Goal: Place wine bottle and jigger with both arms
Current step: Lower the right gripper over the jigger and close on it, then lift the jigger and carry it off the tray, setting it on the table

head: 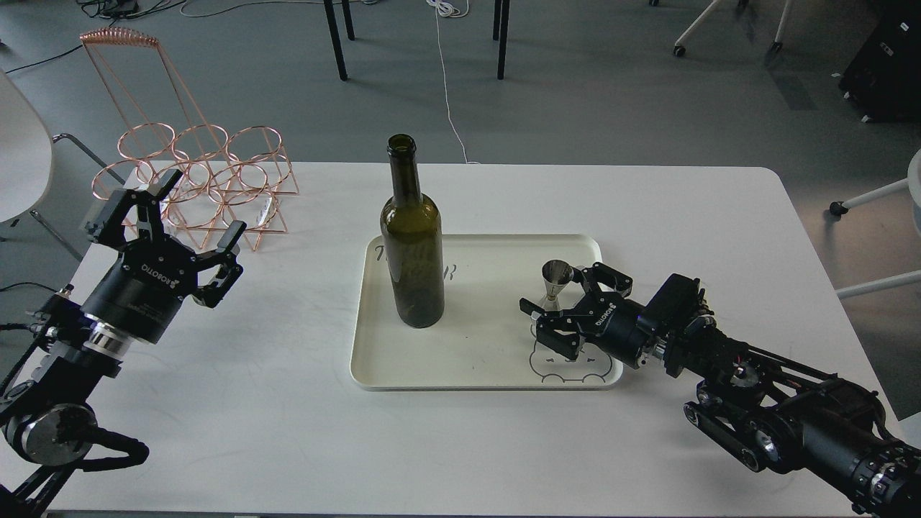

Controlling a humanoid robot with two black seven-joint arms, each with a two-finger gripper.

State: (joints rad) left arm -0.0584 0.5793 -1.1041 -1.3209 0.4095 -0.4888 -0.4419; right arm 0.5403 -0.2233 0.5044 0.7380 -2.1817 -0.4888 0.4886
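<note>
Right tool (pixel 557 306) low, around jigger (pixel 556 282)

The scene is lit brightly and evenly, as if by soft daylight. Only faint, pale shadows are seen on the white counter (pixel 288 432). A small shine is seen on the wine bottle (pixel 412 244), left of the right claw (pixel 557 316). Everything is seen sharp, without blur.
</note>
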